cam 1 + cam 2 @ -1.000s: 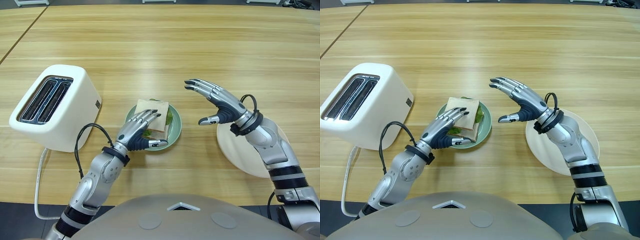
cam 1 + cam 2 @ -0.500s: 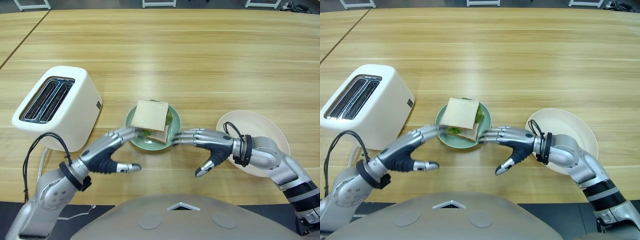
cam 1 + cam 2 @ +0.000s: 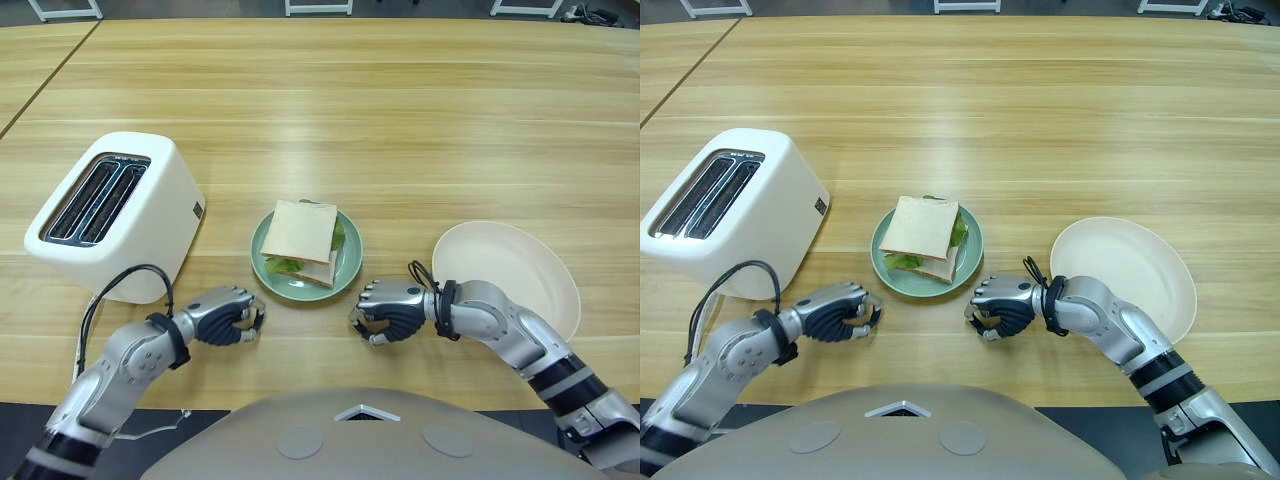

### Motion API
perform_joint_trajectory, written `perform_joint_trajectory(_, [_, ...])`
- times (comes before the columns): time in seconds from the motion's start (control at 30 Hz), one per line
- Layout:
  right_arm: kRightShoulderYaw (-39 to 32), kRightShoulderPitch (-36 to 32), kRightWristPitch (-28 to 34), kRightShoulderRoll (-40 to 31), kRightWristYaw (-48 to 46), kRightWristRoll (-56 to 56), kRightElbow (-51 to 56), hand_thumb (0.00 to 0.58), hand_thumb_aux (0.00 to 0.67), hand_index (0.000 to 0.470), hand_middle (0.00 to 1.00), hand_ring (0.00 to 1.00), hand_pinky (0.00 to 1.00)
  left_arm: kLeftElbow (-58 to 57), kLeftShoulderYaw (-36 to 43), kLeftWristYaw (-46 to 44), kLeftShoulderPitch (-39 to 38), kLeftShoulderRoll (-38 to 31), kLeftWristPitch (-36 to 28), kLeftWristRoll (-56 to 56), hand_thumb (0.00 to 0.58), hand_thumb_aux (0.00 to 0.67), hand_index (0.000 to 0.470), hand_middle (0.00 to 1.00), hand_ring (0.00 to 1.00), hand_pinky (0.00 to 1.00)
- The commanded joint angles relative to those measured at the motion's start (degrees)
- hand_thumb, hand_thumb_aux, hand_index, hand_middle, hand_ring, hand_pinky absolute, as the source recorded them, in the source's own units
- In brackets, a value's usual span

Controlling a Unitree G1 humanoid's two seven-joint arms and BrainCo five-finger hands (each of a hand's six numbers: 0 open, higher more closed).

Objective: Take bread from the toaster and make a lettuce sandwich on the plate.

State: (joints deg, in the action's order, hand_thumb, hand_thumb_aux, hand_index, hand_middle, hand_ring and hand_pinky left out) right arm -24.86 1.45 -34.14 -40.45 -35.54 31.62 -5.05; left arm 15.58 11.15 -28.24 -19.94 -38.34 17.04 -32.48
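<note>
The left hand (image 3: 225,322) and the right hand (image 3: 388,308) are both curled into fists, with nothing held in either, over the near part of the wooden table (image 3: 400,120). The green plate (image 3: 305,292) is found just beyond the two hands and between them, touched by neither. On it the sandwich (image 3: 305,232) is laid, with lettuce showing between the bread slices. The toaster (image 3: 110,215) is set beyond the left hand, further to its left. A white dish (image 3: 510,270) is placed to the right of the right hand.
</note>
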Motion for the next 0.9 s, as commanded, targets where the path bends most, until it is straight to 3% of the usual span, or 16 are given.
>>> perform_joint_trajectory(0.03, [-1.7, -0.8, 2.1, 0.8, 0.5, 4.4, 3.4, 0.58, 0.67, 0.47, 0.99, 0.99, 0.99, -6.6, 4.2, 1.1, 6.7, 3.4, -2.3, -4.0, 0.58, 0.67, 0.47, 1.0, 1.0, 1.0])
perform_joint_trajectory(0.27, [-3.8, -9.5, 5.4, 6.8, 6.4, 9.6, 12.5, 0.58, 0.67, 0.47, 0.98, 0.98, 0.98, -15.5, 7.3, 4.4, 16.0, 6.2, -3.5, -5.4, 0.58, 0.67, 0.47, 1.0, 1.0, 1.0])
perform_joint_trajectory(0.6, [-8.1, -28.1, 4.6, 13.3, 19.8, 15.1, 38.0, 0.58, 0.67, 0.47, 0.97, 0.97, 0.97, -29.1, 10.4, 10.0, 29.0, 9.6, -4.3, -6.5, 0.58, 0.67, 0.47, 1.0, 1.0, 1.0])
perform_joint_trajectory(0.67, [-8.0, -28.8, 3.4, 12.9, 21.5, 14.3, 38.3, 0.58, 0.67, 0.47, 0.97, 0.97, 0.97, -30.8, 10.9, 11.6, 30.7, 10.3, -3.9, -6.6, 0.58, 0.67, 0.47, 1.0, 1.0, 1.0])
perform_joint_trajectory(0.7, [-7.6, -28.5, 2.7, 12.3, 22.1, 13.6, 37.2, 0.58, 0.67, 0.47, 0.92, 0.92, 0.92, -30.7, 10.9, 12.3, 30.8, 10.3, -3.6, -6.5, 0.58, 0.67, 0.47, 1.0, 1.0, 1.0])
perform_joint_trajectory(0.77, [-5.4, -26.3, 1.6, 10.1, 22.9, 11.5, 32.1, 0.579, 0.644, 0.452, 0.92, 0.92, 0.92, -25.7, 10.0, 13.2, 28.7, 10.0, -3.6, -5.4, 0.58, 0.67, 0.47, 1.0, 1.0, 1.0])
perform_joint_trajectory(0.8, [-4.0, -24.7, 1.3, 8.7, 22.8, 10.1, 28.9, 0.573, 0.596, 0.418, 0.91, 0.91, 0.91, -22.2, 9.1, 13.5, 27.0, 9.9, -3.7, -4.5, 0.509, 0.436, 0.306, 1.0, 1.0, 1.0])
perform_joint_trajectory(0.83, [-1.9, -22.0, 1.1, 6.9, 22.4, 7.7, 24.2, 0.55, 0.518, 0.363, 0.86, 0.86, 0.86, -17.1, 7.9, 13.6, 24.2, 9.7, -4.3, -3.8, 0.429, 0.328, 0.23, 1.0, 1.0, 1.0])
perform_joint_trajectory(0.87, [0.4, -18.9, 1.3, 5.1, 21.7, 5.1, 19.2, 0.503, 0.426, 0.299, 0.69, 0.69, 0.69, -11.5, 6.6, 13.8, 20.9, 9.6, -5.0, -3.3, 0.31, 0.213, 0.149, 0.98, 0.98, 0.98])
perform_joint_trajectory(0.9, [3.2, -15.2, 1.6, 3.2, 20.6, 1.7, 13.9, 0.447, 0.349, 0.245, 0.47, 0.47, 0.47, -5.1, 4.7, 14.2, 16.8, 9.9, -6.3, -2.6, 0.018, 0.011, 0.007, 0.0, 0.0, 0.0])
